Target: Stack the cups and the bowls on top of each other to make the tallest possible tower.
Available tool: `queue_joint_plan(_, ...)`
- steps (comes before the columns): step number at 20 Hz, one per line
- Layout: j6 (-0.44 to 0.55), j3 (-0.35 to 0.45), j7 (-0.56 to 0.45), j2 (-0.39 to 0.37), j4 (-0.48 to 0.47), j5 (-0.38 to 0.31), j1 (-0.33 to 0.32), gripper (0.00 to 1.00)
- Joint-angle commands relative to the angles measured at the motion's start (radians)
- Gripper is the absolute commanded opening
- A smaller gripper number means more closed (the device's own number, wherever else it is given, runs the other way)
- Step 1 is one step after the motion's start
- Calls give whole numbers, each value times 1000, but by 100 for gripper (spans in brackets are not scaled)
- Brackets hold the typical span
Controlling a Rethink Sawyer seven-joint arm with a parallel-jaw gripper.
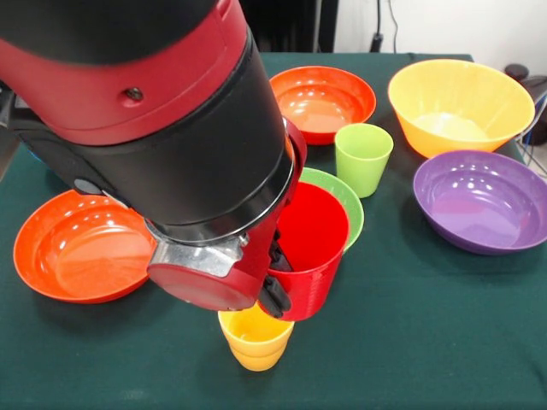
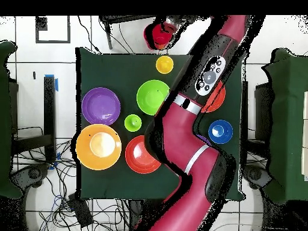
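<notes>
Gripper point(image 1: 275, 282) clamped on red cup point(image 1: 309, 248) rim; fingers mostly hidden behind arm point(image 1: 171, 128).

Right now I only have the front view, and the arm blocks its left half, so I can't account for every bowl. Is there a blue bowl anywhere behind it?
Observer: Yes. Overhead, a small blue bowl sits upright and empty on the table, right beside the arm.
Operator: And the green bowl behind the red cup, is anything in it?
Observer: No. From above the whole green bowl shows, and it is empty. It stands apart from the yellow cup.
</notes>
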Motion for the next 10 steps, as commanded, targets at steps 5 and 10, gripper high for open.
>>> queue_joint_plan(5, -95, 31, -300, 10, -183, -165, 2, 0)
queue_joint_plan(10, -124, 65, -319, 15, -189, -196, 1, 0)
